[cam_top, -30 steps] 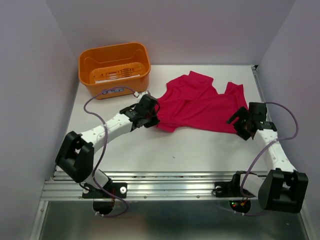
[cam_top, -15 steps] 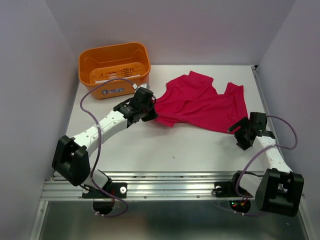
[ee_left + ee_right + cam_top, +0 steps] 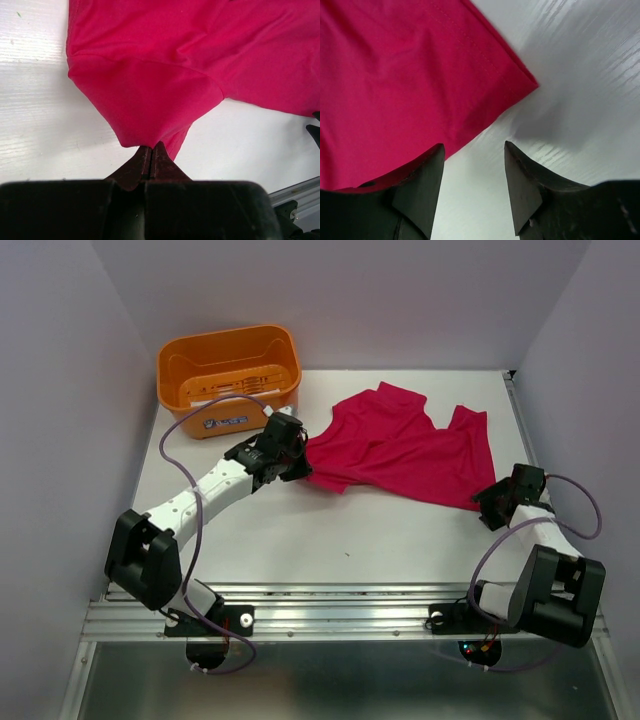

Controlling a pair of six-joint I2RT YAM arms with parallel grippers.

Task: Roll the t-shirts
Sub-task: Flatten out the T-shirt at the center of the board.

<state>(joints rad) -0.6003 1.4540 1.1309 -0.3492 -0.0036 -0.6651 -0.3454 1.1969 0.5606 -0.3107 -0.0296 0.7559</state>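
Observation:
A crimson-pink t-shirt [image 3: 410,448] lies spread and creased on the white table, right of centre. My left gripper [image 3: 303,462] is shut on the shirt's left corner; in the left wrist view the closed fingertips [image 3: 151,150] pinch a fold of the fabric [image 3: 150,100]. My right gripper [image 3: 493,508] is open and empty at the shirt's near right corner. In the right wrist view its gap [image 3: 474,155] is over bare table, just off the hemmed corner [image 3: 515,82].
An orange basket [image 3: 230,375] stands at the back left of the table [image 3: 300,530]. Purple walls close in the left, back and right. A metal rail [image 3: 300,615] runs along the near edge.
My left gripper has risen a little, lifting the shirt's left corner with it. My right gripper has come down and begun to close beside the shirt's near right corner.

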